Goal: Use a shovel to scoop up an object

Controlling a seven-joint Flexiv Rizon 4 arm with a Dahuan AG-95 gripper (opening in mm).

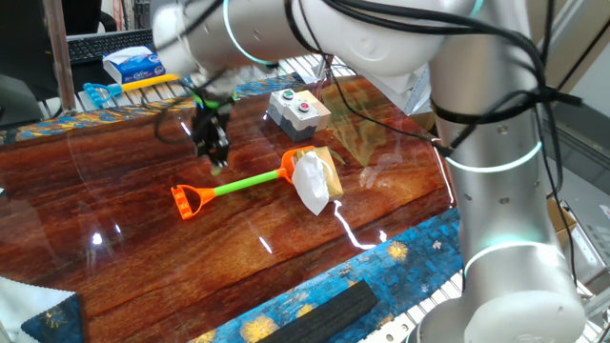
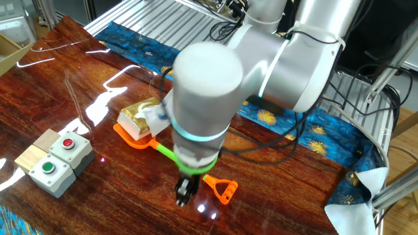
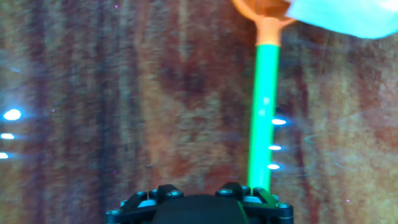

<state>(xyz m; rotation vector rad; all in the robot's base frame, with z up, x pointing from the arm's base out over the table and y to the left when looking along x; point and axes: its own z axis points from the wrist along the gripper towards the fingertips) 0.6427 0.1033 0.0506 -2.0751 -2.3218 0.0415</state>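
Already on the shovel (image 1: 229, 186) blade, the wrapper lump (image 1: 313, 181); end effector (image 1: 215, 152) state unclear.

Bright, even indoor light fills both fixed views. The glossy desk (image 1: 114, 219) throws back white streaks and spots of glare from lamps overhead, strongest near the wrapper (image 1: 313, 181) in one fixed view and along the far left edge in the other. Shadows are soft and faint. The arm (image 1: 257, 29) is smeared with motion blur in one fixed view; in the other it looms large and a little soft. The hand view is blurred throughout: wood grain smeared, the shovel (image 3: 263, 106) soft-edged, small blue-white glints at the left and beside the handle.
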